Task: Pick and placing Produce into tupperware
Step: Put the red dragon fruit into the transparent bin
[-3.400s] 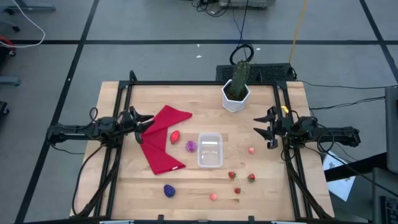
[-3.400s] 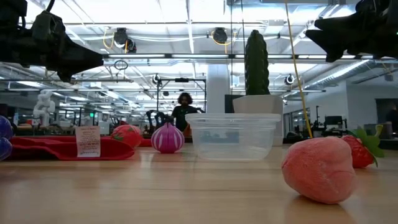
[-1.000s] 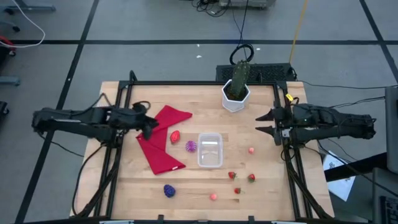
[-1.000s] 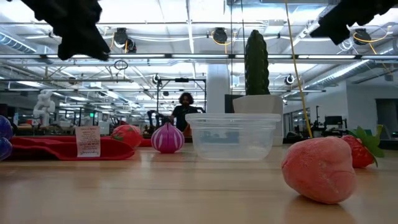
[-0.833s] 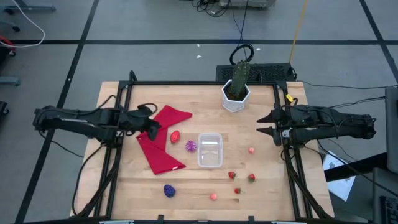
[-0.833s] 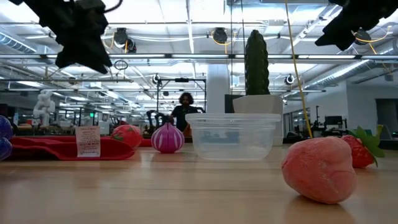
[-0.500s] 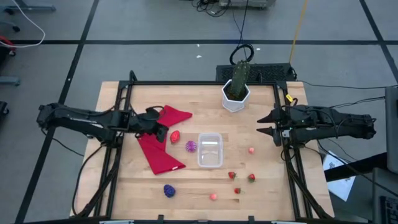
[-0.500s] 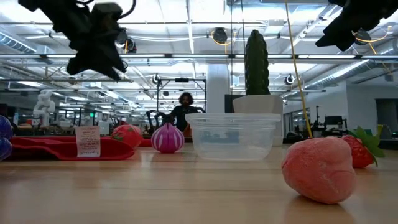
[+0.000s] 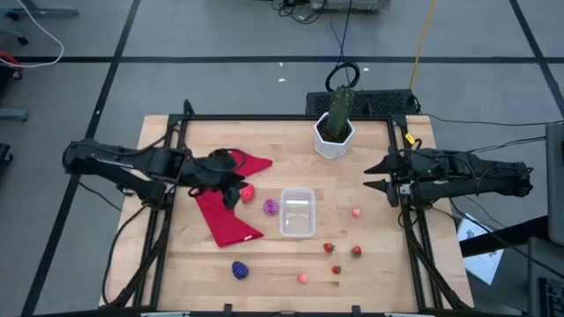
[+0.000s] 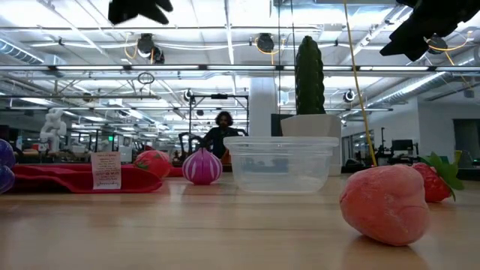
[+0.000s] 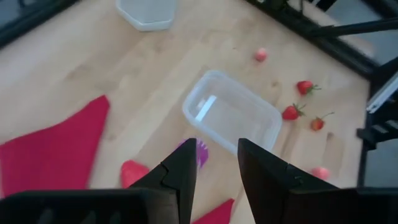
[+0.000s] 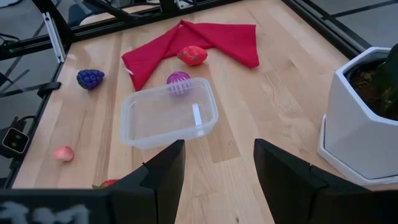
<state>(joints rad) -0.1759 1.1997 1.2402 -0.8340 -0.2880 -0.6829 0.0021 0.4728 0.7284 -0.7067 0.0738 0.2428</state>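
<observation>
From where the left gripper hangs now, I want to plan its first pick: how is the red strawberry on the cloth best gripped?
Come straight down on the red strawberry with the open left gripper and close across its narrow middle. It lies flat at the red cloth edge, beside the purple onion, so keep the fingers off both.

One tupperware (image 9: 298, 212). Around tupperware, eight produce pieces: four red strawberries (image 9: 329, 248), two pink fruits (image 9: 356, 212), one purple onion (image 9: 270, 207), one purple grape bunch (image 9: 240, 269). One red cloth (image 9: 227, 220). One white pot (image 9: 334, 141), one cactus (image 9: 342, 106).
</observation>
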